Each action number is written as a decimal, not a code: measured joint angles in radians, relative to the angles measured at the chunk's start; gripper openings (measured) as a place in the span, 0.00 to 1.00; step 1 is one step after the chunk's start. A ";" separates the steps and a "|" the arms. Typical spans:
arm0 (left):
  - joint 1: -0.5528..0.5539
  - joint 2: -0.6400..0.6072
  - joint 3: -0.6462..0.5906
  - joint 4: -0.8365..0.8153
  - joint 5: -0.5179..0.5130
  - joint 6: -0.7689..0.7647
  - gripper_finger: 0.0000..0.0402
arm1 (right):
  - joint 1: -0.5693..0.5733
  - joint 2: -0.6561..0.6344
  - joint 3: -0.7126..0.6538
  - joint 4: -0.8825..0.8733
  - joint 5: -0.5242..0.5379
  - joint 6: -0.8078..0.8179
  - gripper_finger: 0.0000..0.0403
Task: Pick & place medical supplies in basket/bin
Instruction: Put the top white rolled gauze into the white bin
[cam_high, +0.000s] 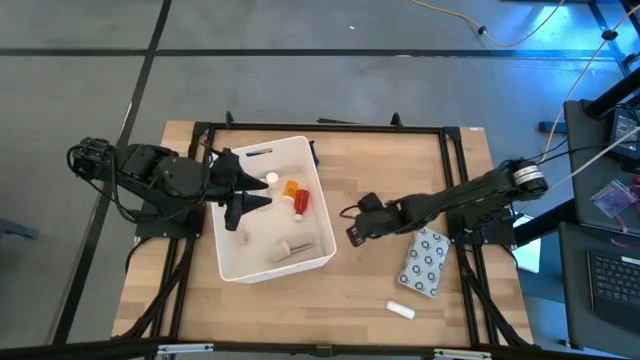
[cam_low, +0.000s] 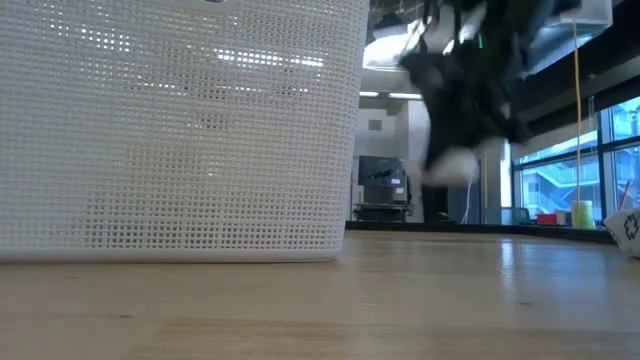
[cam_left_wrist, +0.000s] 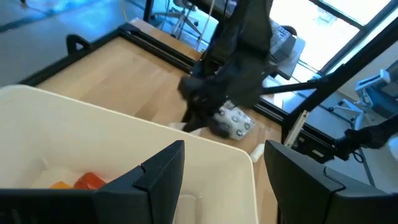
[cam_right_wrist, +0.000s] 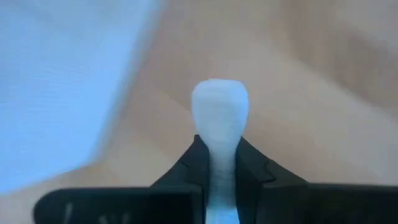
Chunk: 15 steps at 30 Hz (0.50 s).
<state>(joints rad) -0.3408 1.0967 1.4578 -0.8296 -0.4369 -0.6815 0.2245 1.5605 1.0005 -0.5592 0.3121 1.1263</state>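
The white bin (cam_high: 232, 262) stands on the table's left half. Inside lie an orange pill bottle (cam_high: 291, 188), a red-and-white bottle (cam_high: 300, 204), a white bottle (cam_high: 270, 178) and a beige roll (cam_high: 290, 248). My left gripper (cam_high: 252, 196) hovers open over the bin's left part; in its wrist view its fingers (cam_left_wrist: 163, 169) stand above the bin's rim (cam_left_wrist: 124, 121). My right gripper (cam_high: 354, 233), right of the bin, is shut on a small white tube (cam_right_wrist: 219, 112). A dotted white packet (cam_high: 425, 262) and another white tube (cam_high: 401, 310) lie flat on the table. Blue cloth (cam_high: 315, 152) peeks out behind the bin. My right gripper pinches the small white tube between its two fingers (cam_right_wrist: 252, 171). The tube's rounded end (cam_right_wrist: 219, 99) sticks out past the fingertips. In the low view the tube (cam_low: 447, 166) hangs at the gripper's lower end, lifted clear of the table.
The bin's perforated wall (cam_low: 180, 130) fills the low view's left side. Black frame rails (cam_high: 330, 127) run around the tabletop. Bare wood lies between the bin and the dotted packet. Cables and equipment (cam_high: 610, 200) sit beyond the table's right edge.
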 joint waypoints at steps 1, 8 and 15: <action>0.000 -0.004 0.000 0.001 -0.010 0.008 0.53 | -0.002 -0.030 0.021 -0.002 0.011 -0.021 0.10; 0.000 -0.019 0.000 0.004 -0.032 0.057 0.53 | -0.012 -0.159 0.239 -0.001 0.113 -0.288 0.12; 0.003 -0.041 0.000 0.051 -0.045 0.138 0.53 | -0.011 -0.084 0.480 0.378 -0.058 -0.771 0.12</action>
<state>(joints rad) -0.3378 1.0554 1.4578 -0.7790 -0.4820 -0.5439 0.2138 1.4768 1.4804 -0.1810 0.2541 0.3553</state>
